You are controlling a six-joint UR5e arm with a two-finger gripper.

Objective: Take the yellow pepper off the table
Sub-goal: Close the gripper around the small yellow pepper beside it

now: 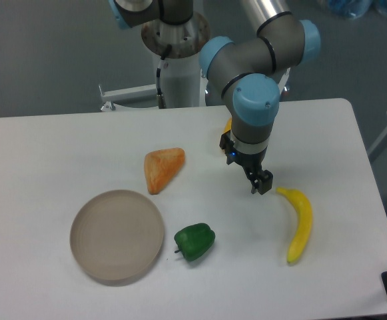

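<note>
The hand [260,183] hangs high over the white worktop [60,153], pointing down. It looks dark and small from here, and I cannot tell if its two fingers are apart or together. Nothing seems to be in it.

The yellow pepper [227,125] is just behind the hand, on the far side. Only a tiny yellow bit peeks out next to the arm's wrist. The rest is hidden because the arm is in the way of the camera. So the pepper has not been picked up yet, I think. It seems to sit on the worktop.

The banana [300,223] lies just beside the hand, on the camera's right. It is long and curved, so it is not the pepper. The orange wedge [164,169] is off to the other side, a bit away. The green pepper [194,241] and the round plate [117,236] are nearer the camera and well apart from the hand.

I think the hand must go back a little, over the pepper, and then come down on it. The banana is close, so it could get bumped.
</note>
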